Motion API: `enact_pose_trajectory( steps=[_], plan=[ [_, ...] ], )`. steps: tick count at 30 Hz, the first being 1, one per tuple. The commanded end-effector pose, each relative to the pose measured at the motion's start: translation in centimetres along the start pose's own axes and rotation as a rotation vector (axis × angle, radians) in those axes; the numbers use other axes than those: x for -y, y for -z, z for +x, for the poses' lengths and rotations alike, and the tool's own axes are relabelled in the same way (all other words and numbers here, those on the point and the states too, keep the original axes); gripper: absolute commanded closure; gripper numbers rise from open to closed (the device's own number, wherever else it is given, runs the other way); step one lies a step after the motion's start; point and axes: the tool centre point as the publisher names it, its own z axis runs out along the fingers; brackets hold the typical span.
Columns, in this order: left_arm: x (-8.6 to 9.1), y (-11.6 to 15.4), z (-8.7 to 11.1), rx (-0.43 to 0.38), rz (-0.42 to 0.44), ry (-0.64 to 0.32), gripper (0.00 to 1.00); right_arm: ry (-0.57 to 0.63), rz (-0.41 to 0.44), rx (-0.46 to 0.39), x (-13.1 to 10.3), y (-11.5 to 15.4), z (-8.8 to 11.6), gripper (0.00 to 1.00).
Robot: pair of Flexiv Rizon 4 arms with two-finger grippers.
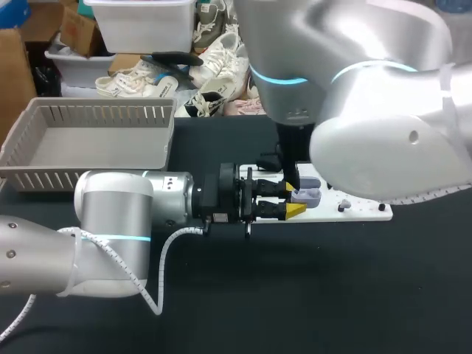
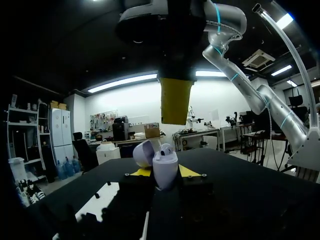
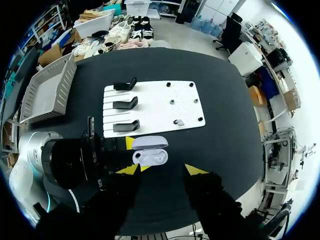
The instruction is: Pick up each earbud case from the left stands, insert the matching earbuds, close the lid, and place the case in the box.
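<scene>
Right wrist view: L gripper (image 3: 134, 156) grips open earbud case (image 3: 151, 152); R gripper (image 3: 162, 171) unclenched.

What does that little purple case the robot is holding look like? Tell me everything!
The earbud case is small, rounded and pale purple, and it looks like smooth plastic. Its lid stands open, and something white shows inside. The left gripper holds it with the opening facing up, one yellow-tipped finger on each side, close by the edge of the white board. The right gripper hangs open above it, not touching.
</scene>
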Motion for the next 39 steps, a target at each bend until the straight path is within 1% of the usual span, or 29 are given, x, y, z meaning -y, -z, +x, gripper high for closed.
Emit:
enact_pose_trajectory(
  steps=[1, 2, 3, 7, 11, 15, 29, 35, 39],
  plan=[
    [0.1, 0.0, 0.0, 0.0, -0.005, -0.001, 1.0, -0.03, -0.072, 0.063, 2.6, 0.1, 0.9, 0.41],
    [0.1, 0.0, 0.0, 0.0, -0.005, -0.001, 1.0, -0.037, -0.084, 0.067, 2.9, 0.1, 0.9, 0.42],
    [0.1, 0.0, 0.0, 0.0, -0.005, -0.001, 1.0, -0.046, -0.091, 0.072, 3.2, 0.1, 0.9, 0.5],
    [0.1, 0.0, 0.0, 0.0, -0.005, -0.001, 1.0, -0.073, -0.102, 0.092, 4.5, -0.4, 0.8, 0.53],
    [0.1, 0.0, 0.0, 0.0, -0.005, -0.001, 1.0, -0.094, -0.109, 0.092, 5.4, -1.1, 0.7, 0.53],
    [0.1, 0.0, 0.0, 0.0, -0.005, -0.001, 1.0, -0.109, -0.125, 0.08, 5.9, -2.2, 0.6, 0.54],
    [0.1, 0.0, 0.0, 0.0, -0.005, -0.001, 1.0, -0.185, -0.166, 0.044, 6.2, -6.4, -0.9, 0.55],
    [0.1, 0.0, 0.0, 0.0, -0.005, -0.001, 1.0, -0.226, -0.171, 0.05, 6.1, -7.6, -1.7, 0.53],
    [0.1, 0.0, 0.0, 0.0, -0.005, -0.001, 1.0, -0.243, -0.17, 0.051, 6.2, -8.2, -2.0, 0.53]
  ],
)
